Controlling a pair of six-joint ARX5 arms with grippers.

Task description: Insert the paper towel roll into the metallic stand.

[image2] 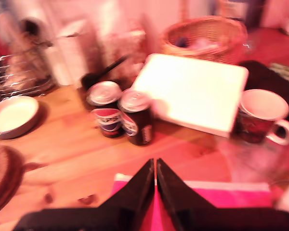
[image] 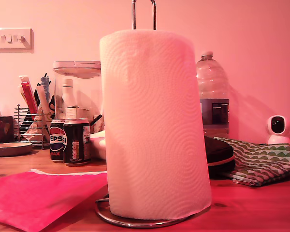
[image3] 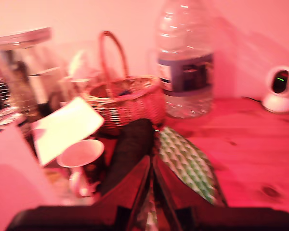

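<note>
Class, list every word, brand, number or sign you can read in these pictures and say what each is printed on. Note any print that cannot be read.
"EPSI" over "MAX": on the Pepsi can, first letter cut off by its curve.
Black can beside it: small print, too small to read.
Water bottle label: blurred, unreadable.
Tubes in the wire rack: print too small.
Both wrist views: too blurred; only the Pepsi globe logo shows.

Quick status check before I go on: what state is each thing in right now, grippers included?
paper towel roll: upright, seated on the stand, leaning slightly.
metallic stand: upright, loop sticking out above the roll, ring base on the table.
soda cans: upright, side by side, tops unopened in the first wrist view.
water bottle: upright, capped.
mug: upright, looks empty.
my first gripper: shut, holding nothing.
my second gripper: shut, holding nothing.
</note>
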